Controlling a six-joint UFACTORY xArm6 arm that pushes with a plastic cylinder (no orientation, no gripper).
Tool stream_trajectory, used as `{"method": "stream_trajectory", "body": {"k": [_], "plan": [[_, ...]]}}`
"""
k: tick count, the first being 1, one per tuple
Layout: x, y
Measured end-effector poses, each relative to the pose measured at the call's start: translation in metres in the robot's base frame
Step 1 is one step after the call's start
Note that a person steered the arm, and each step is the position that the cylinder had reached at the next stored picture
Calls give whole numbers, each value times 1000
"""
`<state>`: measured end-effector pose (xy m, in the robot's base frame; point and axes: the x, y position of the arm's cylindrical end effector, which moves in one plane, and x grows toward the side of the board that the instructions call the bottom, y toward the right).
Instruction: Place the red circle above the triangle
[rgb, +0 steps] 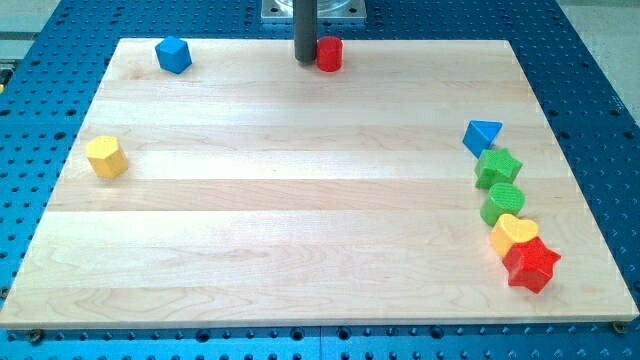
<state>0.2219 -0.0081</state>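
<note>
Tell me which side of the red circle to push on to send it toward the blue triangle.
Push its left face. The red circle sits at the top edge, my tip already at its left. The blue triangle lies right and lower, so push rightward, then slightly down, stopping above it.

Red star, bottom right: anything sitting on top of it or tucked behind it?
Nothing sits on the red star. Behind it, toward the view's top, the yellow heart touches it; the star covers the heart's lower edge. My tip is far off, beside the red circle.
</note>
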Motion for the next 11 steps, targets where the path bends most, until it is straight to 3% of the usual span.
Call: {"method": "stream_trajectory", "body": {"k": [1, 2, 4, 6, 7, 11], "plan": [[0, 59], [36, 138], [29, 149], [87, 183], [82, 153], [117, 195]]}}
